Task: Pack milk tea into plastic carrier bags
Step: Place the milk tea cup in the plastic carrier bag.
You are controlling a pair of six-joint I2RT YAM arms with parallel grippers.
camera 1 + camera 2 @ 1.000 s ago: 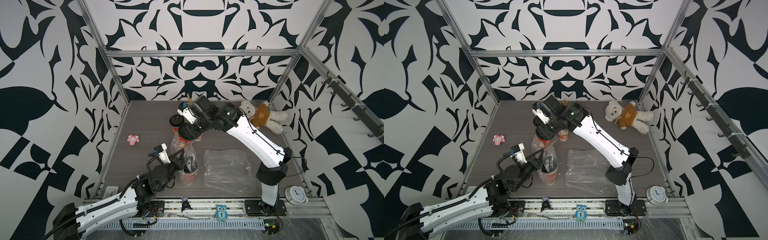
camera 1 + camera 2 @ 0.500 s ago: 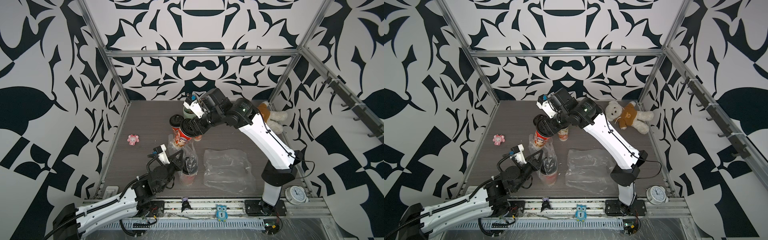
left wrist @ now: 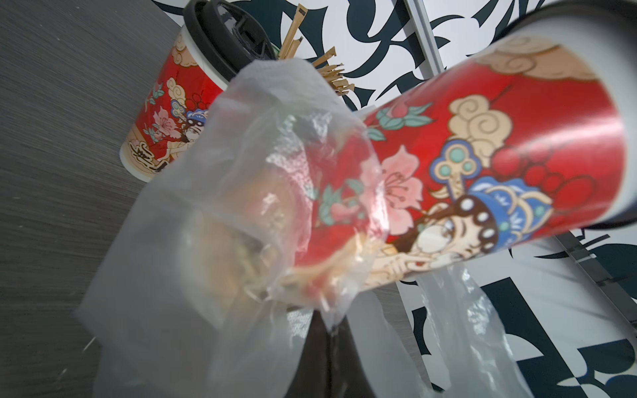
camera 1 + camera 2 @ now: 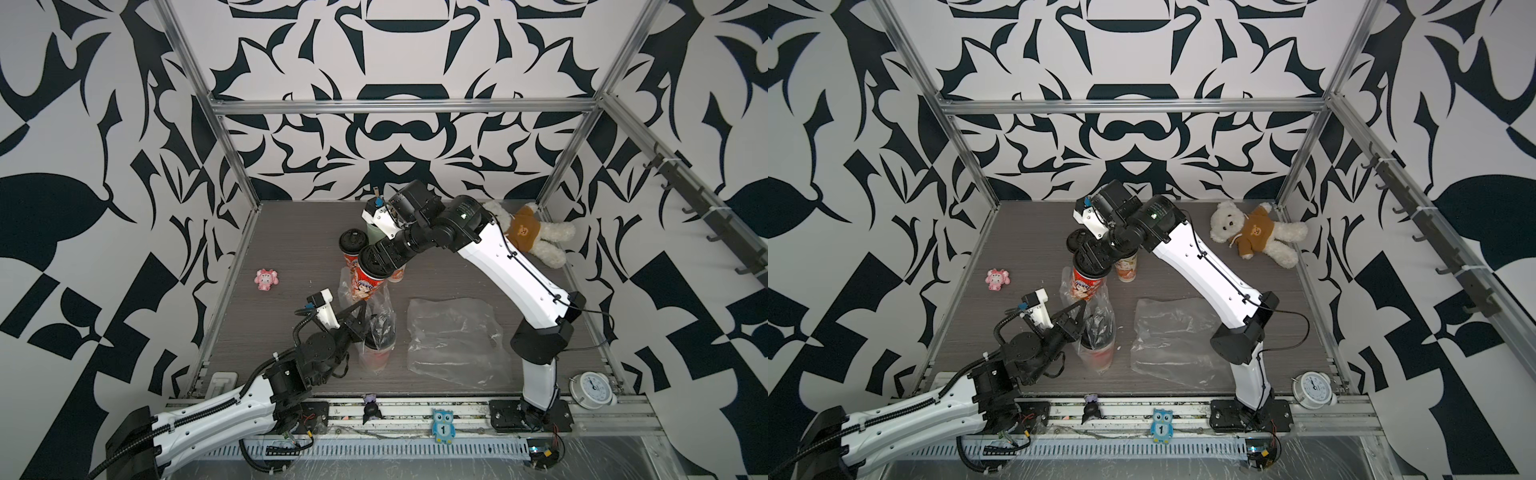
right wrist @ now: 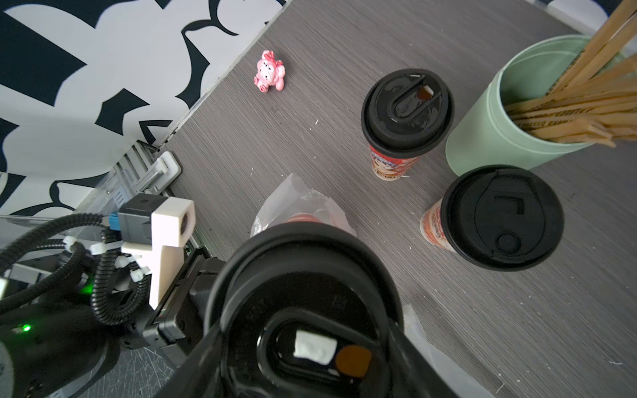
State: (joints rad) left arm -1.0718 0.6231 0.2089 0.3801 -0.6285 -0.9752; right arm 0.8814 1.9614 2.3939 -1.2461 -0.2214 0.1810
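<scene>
1. A grey wood-grain bench (image 4: 291, 232) is enclosed by walls patterned in black and white.
2. Four tall paper milk tea cups with black dome lids are counted: one bagged, one carried, two standing loose.
3. Two clear, crinkly plastic carrier bags are counted.
4. The upright bag (image 4: 385, 307) is seen to contain the bagged cup (image 4: 376, 357). The bag's film is pinched by the left claw (image 4: 361, 309), whose jaws are together on it.
5. The carried cup (image 4: 368, 284), red with a cartoon print, is held tilted over that bag by the right claw (image 4: 376, 262), which is clamped around its lidded top. In the left wrist view, film is seen lying across the cup's lower end.
6. The standing red cup (image 4: 353, 249) and the cream cup (image 4: 1126, 268) are left unpacked near the back, just beside a lidless mint-green cup of sticks (image 5: 517, 113).
7. The flat bag (image 4: 453, 340) is spread on the bench, with nothing seen inside it.
8. Progress is judged at roughly a quarter. A second cup is at the bag's mouth, and two cups and the flat bag remain.
</scene>
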